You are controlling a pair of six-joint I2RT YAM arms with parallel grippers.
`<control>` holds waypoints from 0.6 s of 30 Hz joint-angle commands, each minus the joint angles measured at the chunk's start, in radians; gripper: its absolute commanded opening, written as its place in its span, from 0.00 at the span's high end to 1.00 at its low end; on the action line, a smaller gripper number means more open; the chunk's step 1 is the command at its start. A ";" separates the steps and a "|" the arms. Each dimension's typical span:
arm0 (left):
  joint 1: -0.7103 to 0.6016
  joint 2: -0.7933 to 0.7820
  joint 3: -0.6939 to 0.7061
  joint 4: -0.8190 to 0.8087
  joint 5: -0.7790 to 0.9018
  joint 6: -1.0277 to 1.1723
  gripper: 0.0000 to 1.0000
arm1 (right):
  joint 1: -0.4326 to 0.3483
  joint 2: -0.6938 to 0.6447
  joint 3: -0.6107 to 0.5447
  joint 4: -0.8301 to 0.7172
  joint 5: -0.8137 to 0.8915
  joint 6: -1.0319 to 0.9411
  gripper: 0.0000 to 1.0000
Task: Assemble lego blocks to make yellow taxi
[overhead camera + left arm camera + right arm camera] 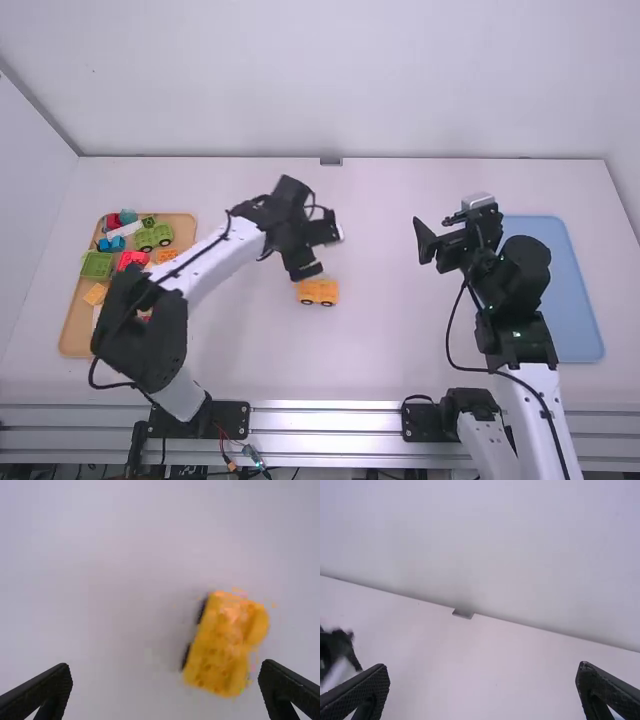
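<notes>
Yellow taxi (318, 288): we find it near the middle of the white table (395, 350). Taking directions from it in the high view, we record the blue tray (575, 310) at 3 o'clock, the wooden tray (75, 337) of mixed blocks at 9, right gripper (436, 238) at 2 and left gripper (322, 249) close by at 12, both with fingers spread wide. We note dark wheels (328, 303) along its 6 o'clock side.
</notes>
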 commanded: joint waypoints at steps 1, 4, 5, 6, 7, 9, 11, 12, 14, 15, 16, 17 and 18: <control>0.115 -0.048 0.013 -0.014 -0.034 -0.204 0.01 | 0.002 -0.008 0.036 0.008 -0.007 0.006 0.01; 0.241 -0.072 0.013 -0.014 -0.115 -0.443 0.01 | 0.002 -0.008 0.036 0.012 -0.007 0.006 0.01; 0.308 -0.077 0.013 -0.021 -0.184 -0.589 0.01 | 0.002 -0.008 0.036 0.015 -0.007 0.006 0.02; 0.341 -0.078 0.013 -0.027 -0.219 -0.657 0.01 | 0.002 -0.008 0.036 0.017 -0.006 0.006 0.01; 0.414 -0.077 0.013 -0.050 -0.292 -0.800 0.01 | 0.002 -0.004 0.036 0.023 -0.007 0.006 0.01; 0.467 -0.077 0.013 -0.072 -0.337 -0.888 0.01 | 0.002 0.005 0.036 0.028 -0.007 0.006 0.01; 0.567 -0.077 0.013 -0.120 -0.399 -1.030 0.01 | 0.002 0.021 0.036 0.036 -0.007 0.006 0.02; 0.580 -0.077 0.013 -0.126 -0.401 -1.045 0.01 | 0.002 0.023 0.036 0.037 -0.007 0.006 0.02; 0.658 -0.077 0.013 -0.163 -0.399 -1.069 0.01 | 0.003 0.039 0.036 0.042 -0.007 0.006 0.01; 0.711 -0.077 0.012 -0.187 -0.396 -1.067 0.01 | 0.003 0.050 0.036 0.051 -0.008 0.007 0.01; 0.723 -0.077 0.012 -0.192 -0.396 -1.066 0.01 | 0.003 0.054 0.036 0.054 -0.008 0.007 0.01; 0.748 -0.077 0.011 -0.202 -0.397 -1.039 0.01 | 0.003 0.063 0.036 0.060 -0.006 0.015 0.01; 0.779 -0.077 0.011 -0.209 -0.395 -0.984 0.01 | 0.002 0.075 0.036 0.072 -0.007 0.033 0.01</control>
